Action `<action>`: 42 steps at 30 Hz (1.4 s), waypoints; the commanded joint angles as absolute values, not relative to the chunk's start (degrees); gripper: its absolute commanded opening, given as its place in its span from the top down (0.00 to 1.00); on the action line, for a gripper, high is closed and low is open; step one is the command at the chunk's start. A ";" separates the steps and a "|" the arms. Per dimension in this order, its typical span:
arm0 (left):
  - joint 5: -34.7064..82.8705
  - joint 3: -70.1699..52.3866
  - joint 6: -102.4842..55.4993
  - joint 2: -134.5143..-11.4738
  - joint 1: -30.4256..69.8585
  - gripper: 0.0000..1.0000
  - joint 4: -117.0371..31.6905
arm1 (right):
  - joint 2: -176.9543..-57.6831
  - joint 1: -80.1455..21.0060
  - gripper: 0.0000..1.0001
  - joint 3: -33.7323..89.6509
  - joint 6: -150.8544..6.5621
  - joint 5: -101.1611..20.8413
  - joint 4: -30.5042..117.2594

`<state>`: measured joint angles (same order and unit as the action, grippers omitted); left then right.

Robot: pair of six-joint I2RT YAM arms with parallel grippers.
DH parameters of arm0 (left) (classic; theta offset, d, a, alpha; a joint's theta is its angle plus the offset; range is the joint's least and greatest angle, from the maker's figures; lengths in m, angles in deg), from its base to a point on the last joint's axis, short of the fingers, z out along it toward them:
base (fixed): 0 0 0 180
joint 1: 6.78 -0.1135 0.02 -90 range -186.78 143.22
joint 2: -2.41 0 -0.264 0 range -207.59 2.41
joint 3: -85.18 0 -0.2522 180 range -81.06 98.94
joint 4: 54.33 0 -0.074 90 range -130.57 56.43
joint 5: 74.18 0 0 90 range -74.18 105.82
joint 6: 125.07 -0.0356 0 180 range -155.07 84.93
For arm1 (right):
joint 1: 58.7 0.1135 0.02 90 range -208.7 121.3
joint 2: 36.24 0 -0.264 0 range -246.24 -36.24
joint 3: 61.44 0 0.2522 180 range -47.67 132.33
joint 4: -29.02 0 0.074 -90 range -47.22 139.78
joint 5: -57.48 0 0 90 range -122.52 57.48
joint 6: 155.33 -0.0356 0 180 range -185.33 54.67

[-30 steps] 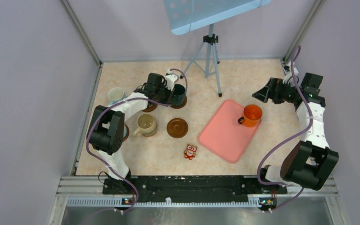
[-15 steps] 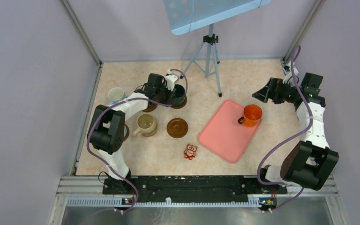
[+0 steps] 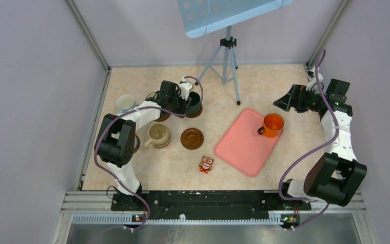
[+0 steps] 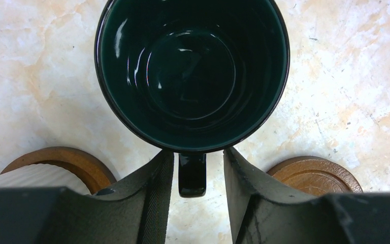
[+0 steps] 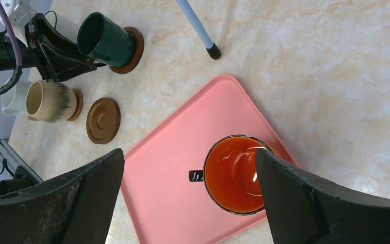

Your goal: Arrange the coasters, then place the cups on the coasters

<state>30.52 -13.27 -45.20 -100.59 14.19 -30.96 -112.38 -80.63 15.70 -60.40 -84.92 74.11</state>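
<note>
The dark green cup [image 3: 194, 101] stands upright on a brown coaster [image 5: 132, 48] at the back of the table. My left gripper [image 3: 184, 104] is open astride its handle [image 4: 192, 175], with a gap on each side of the handle. An empty dark coaster [image 3: 192, 138] lies beside the beige cup [image 3: 158, 134], which stands on its own coaster. Further left is a light blue cup [image 3: 126, 103]. The orange cup [image 3: 272, 124] stands on the pink tray [image 3: 241, 147]. My right gripper [image 3: 280, 105] hangs wide open above and beyond it, holding nothing.
A tripod [image 3: 227, 61] stands at the back centre, one foot [image 5: 212, 51] near the tray's far corner. A small red owl figure [image 3: 206, 164] sits near the front. Two more coasters [image 4: 66, 160] [image 4: 317, 173] flank my left fingers, the left one bearing a white ribbed cup [image 4: 30, 175].
My left jaws have opened off the green cup's handle; the cup stays on its coaster. The right arm has not moved.
</note>
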 commanded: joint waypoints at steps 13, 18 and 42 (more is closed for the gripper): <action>30.77 -7.41 -52.63 -91.59 16.50 0.23 -24.53 | -111.23 -81.19 0.02 15.71 -59.24 -84.96 73.00; 32.91 -1.61 -58.83 -92.27 23.14 0.22 -18.21 | -110.99 -81.15 0.02 15.94 -59.05 -82.92 72.82; 41.02 21.20 -49.86 -119.87 45.65 0.24 -23.57 | -123.81 -81.30 0.38 18.56 -40.52 -52.92 73.95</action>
<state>40.05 17.39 -53.31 -118.16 44.90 -19.12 -121.78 -80.74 17.99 -42.81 -51.85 75.71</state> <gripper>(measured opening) 0.756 0.632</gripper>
